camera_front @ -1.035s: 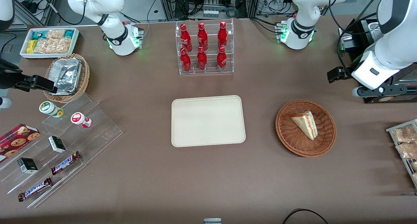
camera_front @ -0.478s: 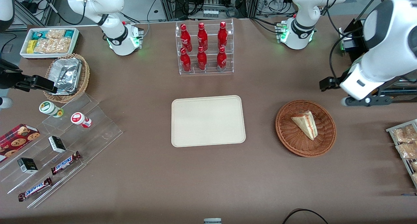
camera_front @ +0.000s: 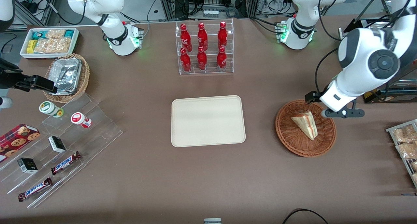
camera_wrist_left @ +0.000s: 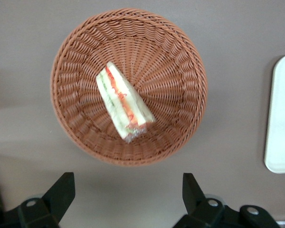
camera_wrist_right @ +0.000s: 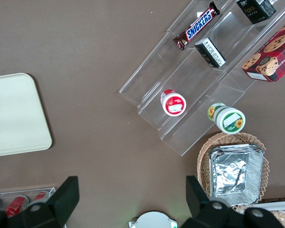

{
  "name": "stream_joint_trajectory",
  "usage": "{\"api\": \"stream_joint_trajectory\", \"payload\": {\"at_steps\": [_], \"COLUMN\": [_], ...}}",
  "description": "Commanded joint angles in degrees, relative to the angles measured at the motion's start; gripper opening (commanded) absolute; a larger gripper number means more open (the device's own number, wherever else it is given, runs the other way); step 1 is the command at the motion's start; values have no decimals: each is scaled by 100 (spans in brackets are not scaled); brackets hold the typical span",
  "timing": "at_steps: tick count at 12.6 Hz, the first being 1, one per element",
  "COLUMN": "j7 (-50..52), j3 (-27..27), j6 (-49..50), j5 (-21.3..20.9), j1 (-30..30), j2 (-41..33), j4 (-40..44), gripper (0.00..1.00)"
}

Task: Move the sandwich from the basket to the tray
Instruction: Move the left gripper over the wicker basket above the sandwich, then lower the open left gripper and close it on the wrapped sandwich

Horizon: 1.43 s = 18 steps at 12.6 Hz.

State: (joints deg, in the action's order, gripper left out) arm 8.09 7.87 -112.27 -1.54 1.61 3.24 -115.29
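The gripper (camera_wrist_left: pixel 127 194) hangs over a big brown table (camera_front: pixel 208 178) with its two fingers spread wide. A clear rack (camera_front: pixel 206 69) of red bottles (camera_front: pixel 202 37) stands farther from the front camera than the gripper, toward the parked arm's end. A clear step shelf (camera_front: pixel 97 129) sits well apart from the gripper, at that same end. Black cables (camera_front: pixel 195 4) and metal poles (camera_front: pixel 169 4) line the table's edge past the rack.

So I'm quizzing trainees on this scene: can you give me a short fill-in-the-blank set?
1. The sandwich lies in the ____.
2. The tray holds ____.
3. The end effector hovers with its fingers ____.
4. The rack holds ____ red bottles.

Missing words: basket; nothing; open; six
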Motion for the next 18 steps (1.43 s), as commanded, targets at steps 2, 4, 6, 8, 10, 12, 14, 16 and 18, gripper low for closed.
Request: {"api": "stream_joint_trajectory", "payload": {"at_steps": [2,4,6,8,10,12,14,16,18], "j7": [-70,-9,44,559,1254,1887,2300,2846,2821], "j3": [-40,-75,-110,-128,-119,-119,-119,-119,-119], "j6": [-1109,-1428,-1499,-1656,-1815,-2078,-2158,-2359,-2343], "j5": [58,58,93,102,110,555,760,752,682], "j1": [-29,-56,-56,-195,-188,-205,-196,-153,-152], "j2": [-95,-69,89,221,300,362,388,467,476], "j4": [-835,-1030,-1031,-1057,-1083,-1101,-1110,-1127,-1154], "gripper": [100,100,100,100,100,100,100,100,100]}}
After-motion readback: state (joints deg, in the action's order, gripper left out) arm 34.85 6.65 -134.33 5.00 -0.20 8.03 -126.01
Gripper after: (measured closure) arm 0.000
